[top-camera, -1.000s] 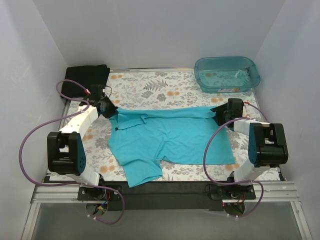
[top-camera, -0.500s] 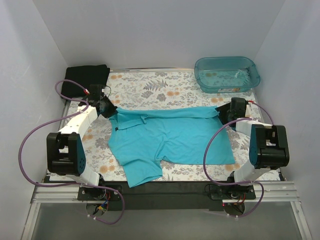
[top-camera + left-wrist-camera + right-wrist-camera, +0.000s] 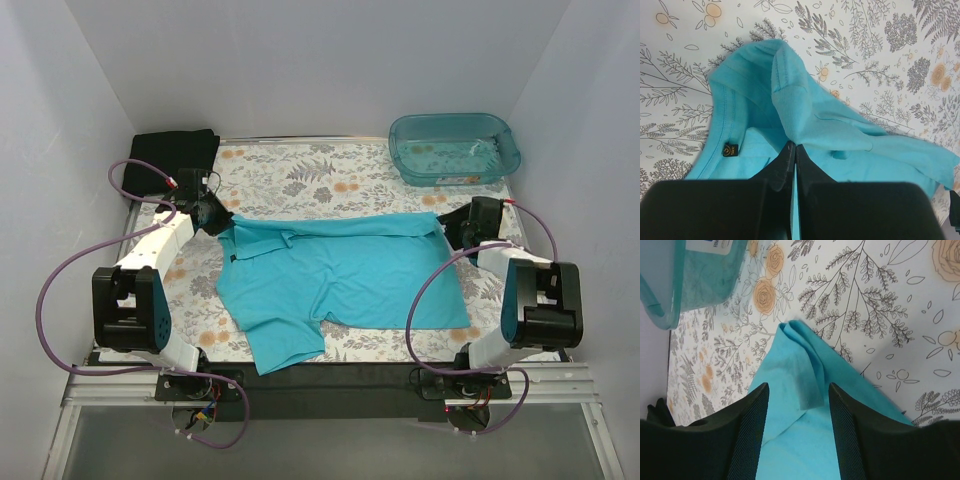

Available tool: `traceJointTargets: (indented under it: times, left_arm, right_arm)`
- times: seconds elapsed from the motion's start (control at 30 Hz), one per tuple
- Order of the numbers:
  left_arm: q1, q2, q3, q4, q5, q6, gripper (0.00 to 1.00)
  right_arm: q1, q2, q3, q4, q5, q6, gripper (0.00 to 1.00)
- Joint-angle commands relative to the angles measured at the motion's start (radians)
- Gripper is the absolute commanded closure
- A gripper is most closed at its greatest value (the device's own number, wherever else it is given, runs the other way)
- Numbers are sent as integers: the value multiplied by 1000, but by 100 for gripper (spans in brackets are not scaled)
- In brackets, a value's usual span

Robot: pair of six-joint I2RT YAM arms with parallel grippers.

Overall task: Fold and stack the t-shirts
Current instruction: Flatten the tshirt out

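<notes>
The teal shirt [image 3: 340, 275] lay flat on the bench [image 3: 300, 175], its collar fold pinched tight in the left claw [image 3: 792, 148]. The right claw [image 3: 797, 390] stood spread, with the shirt's corner loose between its fingers. A pull from the left alone would probably skew the shirt. The black shirt [image 3: 175, 148] sat beyond the left claw.

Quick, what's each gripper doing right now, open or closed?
Left gripper: closed on the teal shirt.
Right gripper: open, holding nothing.
</notes>
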Motion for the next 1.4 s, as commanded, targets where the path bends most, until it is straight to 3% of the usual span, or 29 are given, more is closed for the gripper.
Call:
traceJointTargets:
  times: [0.0,0.47,0.93,1.37]
  left_arm:
    - [8,-52,-1,-2,12,-2,100]
    - [8,-58,-4,1,20,-4,100]
    - [9,-61,-2,0,15,1,100]
    - [11,-60,1,-5,15,1,100]
  right_arm:
    - [24,-64,-42,33,-5,19,50]
    - [128,9,22,33,27,67,50]
    - [111,103,100,33,63,3,55]
    - [83,109,70,33,57,-2,63]
